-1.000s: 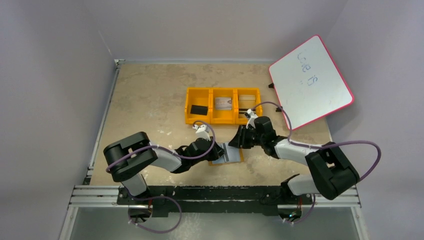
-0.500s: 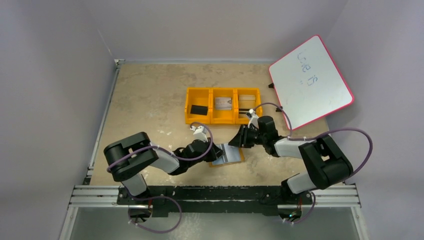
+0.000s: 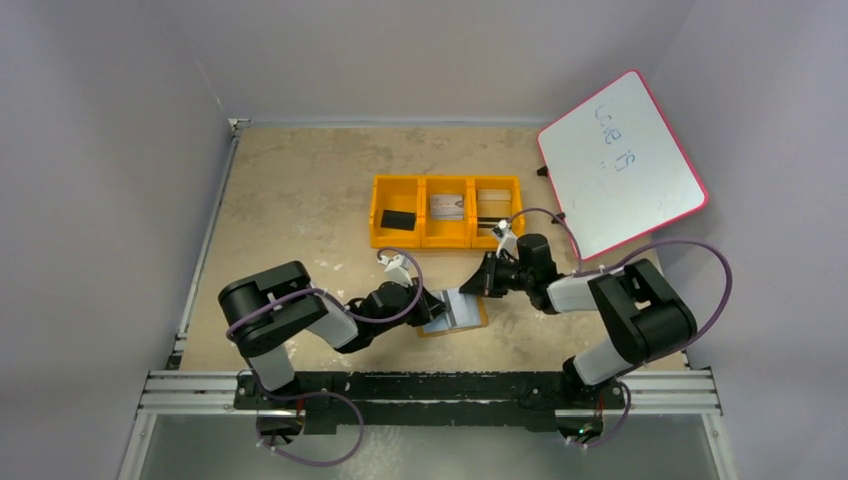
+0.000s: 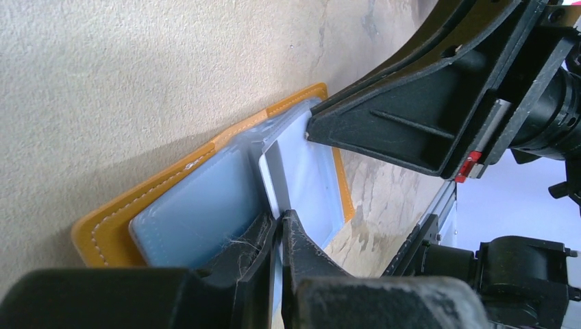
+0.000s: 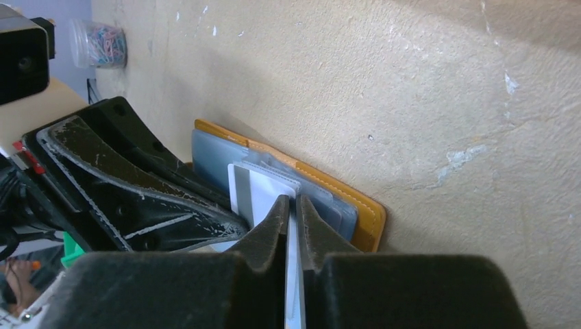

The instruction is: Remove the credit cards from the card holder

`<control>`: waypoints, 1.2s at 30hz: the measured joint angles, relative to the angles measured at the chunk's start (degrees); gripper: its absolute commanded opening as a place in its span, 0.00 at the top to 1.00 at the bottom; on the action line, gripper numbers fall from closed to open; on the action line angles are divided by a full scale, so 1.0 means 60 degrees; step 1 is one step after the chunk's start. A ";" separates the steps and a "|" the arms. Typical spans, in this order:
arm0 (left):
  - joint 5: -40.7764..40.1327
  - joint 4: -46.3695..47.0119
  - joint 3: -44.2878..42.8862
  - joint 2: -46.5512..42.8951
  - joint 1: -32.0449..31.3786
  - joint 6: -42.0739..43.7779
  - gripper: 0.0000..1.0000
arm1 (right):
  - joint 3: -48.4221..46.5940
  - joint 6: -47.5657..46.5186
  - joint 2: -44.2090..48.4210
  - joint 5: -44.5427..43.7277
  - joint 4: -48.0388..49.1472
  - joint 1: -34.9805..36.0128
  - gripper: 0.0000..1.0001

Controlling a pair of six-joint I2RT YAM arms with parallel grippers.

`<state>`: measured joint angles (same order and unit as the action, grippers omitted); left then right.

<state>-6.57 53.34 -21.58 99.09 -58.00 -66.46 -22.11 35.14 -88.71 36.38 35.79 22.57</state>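
Observation:
The card holder [image 3: 458, 313] lies open on the table between my two grippers, tan-orange with pale blue-grey pockets. My left gripper [image 3: 436, 305] is shut on the thin edge of its inner pocket leaf; its fingertips [image 4: 294, 236] pinch that leaf in the left wrist view, over the holder [image 4: 185, 199]. My right gripper [image 3: 479, 284] is shut on a pale credit card [image 5: 264, 190] that stands partly out of a pocket of the holder [image 5: 360, 209]. The card has a grey stripe along one side. The two grippers' tips nearly meet over the holder.
A bright orange three-compartment tray [image 3: 421, 238] stands behind the holder, with a black block [image 3: 397, 219] on the left and cards in the middle [image 3: 447, 206] and right compartments. A pink-framed whiteboard [image 3: 620, 165] leans at the back right.
Both grippers stay at the holder. The right arm's elbow has folded inward to the left, and the left arm's upper link has shifted a little to the right.

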 measured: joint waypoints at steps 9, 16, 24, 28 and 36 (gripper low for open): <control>0.0040 -0.0131 0.0029 -0.0069 0.0036 -0.0069 0.98 | 0.0200 0.0291 0.0586 -0.0426 -0.0375 0.0044 1.00; 0.0040 -0.0521 0.0025 -0.0364 0.0036 -0.0069 0.89 | 0.0248 0.0455 0.0849 -0.0656 -0.0576 0.0113 1.00; 0.0066 -0.0608 0.0025 -0.0368 0.0040 -0.0069 0.84 | 0.0331 0.0696 0.0714 -0.0656 -0.0550 0.0113 1.00; 0.0069 -0.0616 0.0025 -0.0368 0.0040 -0.0062 1.00 | 0.0331 0.0765 0.0714 -0.0663 -0.0550 0.0113 1.00; 0.0026 -0.0816 0.0029 -0.0550 0.0040 -0.0069 1.00 | 0.0331 0.0801 0.0743 -0.0885 -0.0623 0.0120 1.00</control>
<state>-6.42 48.45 -21.41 95.79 -57.76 -66.87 -20.12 39.94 -84.25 31.07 32.05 23.29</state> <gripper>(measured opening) 0.019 0.007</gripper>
